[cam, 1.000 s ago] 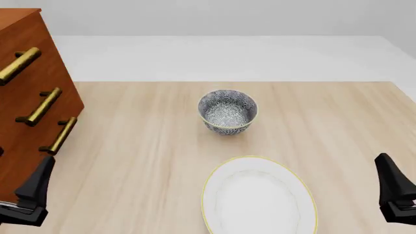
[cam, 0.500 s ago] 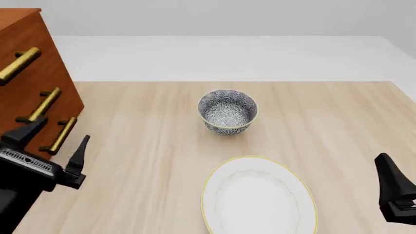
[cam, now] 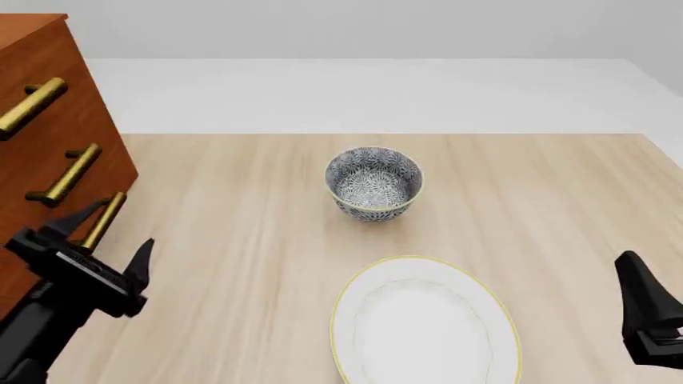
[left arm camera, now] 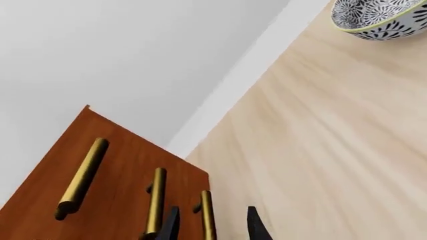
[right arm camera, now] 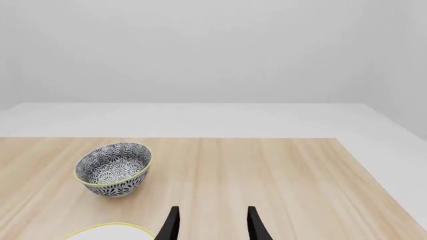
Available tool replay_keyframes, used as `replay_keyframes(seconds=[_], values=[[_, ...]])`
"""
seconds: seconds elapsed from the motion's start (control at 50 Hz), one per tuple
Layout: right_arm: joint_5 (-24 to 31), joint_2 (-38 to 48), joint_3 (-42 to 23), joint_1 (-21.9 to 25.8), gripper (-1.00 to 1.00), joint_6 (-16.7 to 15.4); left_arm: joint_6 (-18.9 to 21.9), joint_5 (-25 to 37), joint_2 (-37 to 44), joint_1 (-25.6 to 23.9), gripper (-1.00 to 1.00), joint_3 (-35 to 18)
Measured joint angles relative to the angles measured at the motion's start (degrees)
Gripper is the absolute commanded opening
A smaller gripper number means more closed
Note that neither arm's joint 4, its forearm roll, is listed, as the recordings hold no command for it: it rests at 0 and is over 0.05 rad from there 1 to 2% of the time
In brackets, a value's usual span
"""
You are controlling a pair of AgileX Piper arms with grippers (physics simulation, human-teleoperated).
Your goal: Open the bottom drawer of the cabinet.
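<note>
The cabinet (cam: 48, 72) stands at the table's left edge, reddish-brown with three brass bar handles. Its bottom drawer (left arm camera: 184, 186) sits flush with the two above. My left gripper (cam: 105, 238) is open right at the lowest handle (cam: 105, 218). In the left wrist view that handle (left arm camera: 206, 216) lies between the two fingertips (left arm camera: 171, 223); contact is not visible. Low at the right edge, far from the cabinet, my right gripper (right arm camera: 212, 225) is open and holds nothing.
A blue-patterned bowl (cam: 373, 182) stands mid-table. A white oval plate (cam: 425, 320) with a yellow rim lies nearer, between the two arms. The table's far edge (cam: 373, 134) meets a pale floor.
My left gripper rose from the lower left corner and moved forward to the cabinet, ending around the lowest handle. The right arm, bowl and plate stayed put.
</note>
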Motion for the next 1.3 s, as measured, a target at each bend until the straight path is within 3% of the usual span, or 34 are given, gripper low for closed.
replay_keyframes(seconds=[0.3, 0.76, 1.3], values=[[-0.1, 0.0, 0.0, 0.0, 1.00, 0.0, 4.9, -0.9, 4.7, 2.8, 1.00, 0.0], [-0.4, 0.4, 0.0, 0.1, 1.00, 0.0, 7.4, -1.2, 7.8, 4.4, 1.00, -0.4], [-0.5, 0.4, 0.0, 0.1, 1.00, 0.0, 9.0, -1.2, 20.5, 6.6, 1.00, -9.5]])
